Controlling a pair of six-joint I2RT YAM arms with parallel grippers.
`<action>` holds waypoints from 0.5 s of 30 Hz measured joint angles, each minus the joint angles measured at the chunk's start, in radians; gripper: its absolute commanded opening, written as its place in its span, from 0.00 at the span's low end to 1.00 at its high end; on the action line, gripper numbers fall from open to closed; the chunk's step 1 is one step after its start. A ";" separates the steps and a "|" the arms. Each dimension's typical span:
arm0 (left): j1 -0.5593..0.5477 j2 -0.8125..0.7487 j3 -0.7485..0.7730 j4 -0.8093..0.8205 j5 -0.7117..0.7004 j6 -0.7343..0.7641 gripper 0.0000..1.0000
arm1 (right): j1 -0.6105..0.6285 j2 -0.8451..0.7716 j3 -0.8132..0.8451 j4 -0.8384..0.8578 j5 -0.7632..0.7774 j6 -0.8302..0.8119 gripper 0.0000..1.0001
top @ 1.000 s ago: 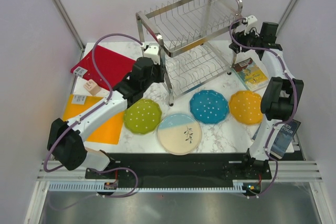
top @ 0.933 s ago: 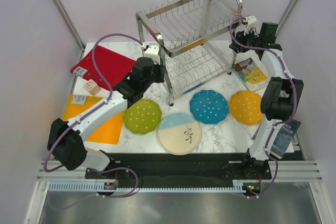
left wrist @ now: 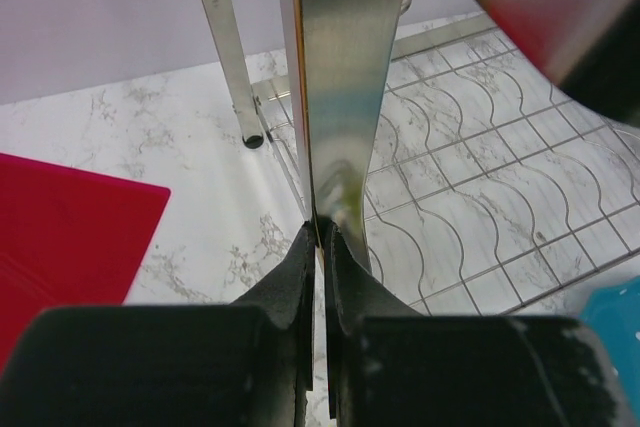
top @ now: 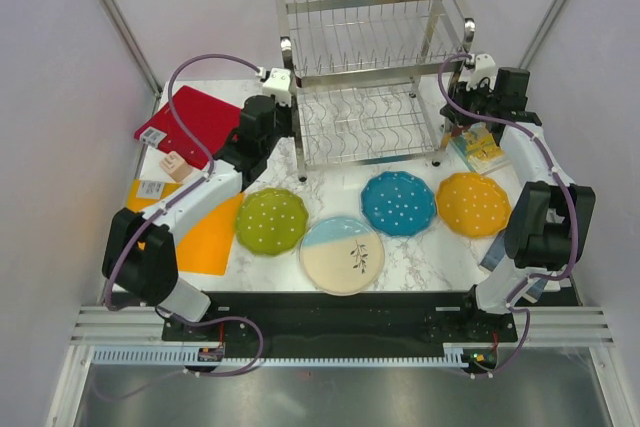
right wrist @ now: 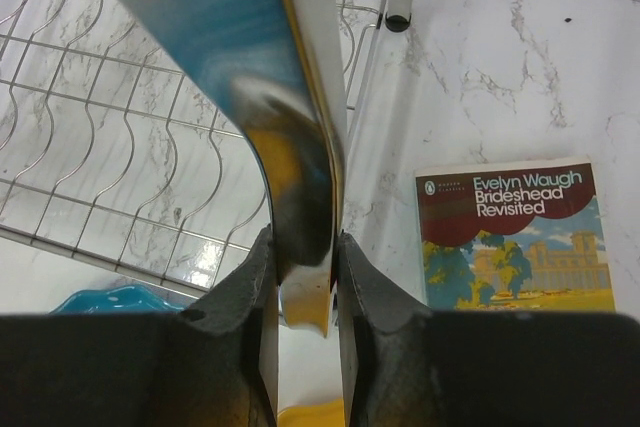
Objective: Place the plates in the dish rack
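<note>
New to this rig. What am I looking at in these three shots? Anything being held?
Two small robot arms are bolted at the near edge of the table, each ending in a two-finger gripper. The wide picture comes from a fixed camera above and behind them; the other two come from cameras on the wrists, looking along the fingers. On the marble stands a two-tier steel dish rack, with four plates flat in front: lime-green plate, cream-and-blue plate, blue plate, orange plate. A red board and orange mat lie left, a paperback right. No plate is held: the left gripper and right gripper are each shut on a rack leg.
</note>
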 measured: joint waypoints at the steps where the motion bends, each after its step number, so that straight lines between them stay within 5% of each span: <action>1: 0.002 0.017 0.012 0.011 0.002 0.003 0.02 | 0.000 0.000 0.000 0.004 0.009 0.006 0.00; 15: 0.014 0.229 0.217 0.049 0.018 0.025 0.03 | -0.019 0.010 0.002 0.043 0.097 0.067 0.00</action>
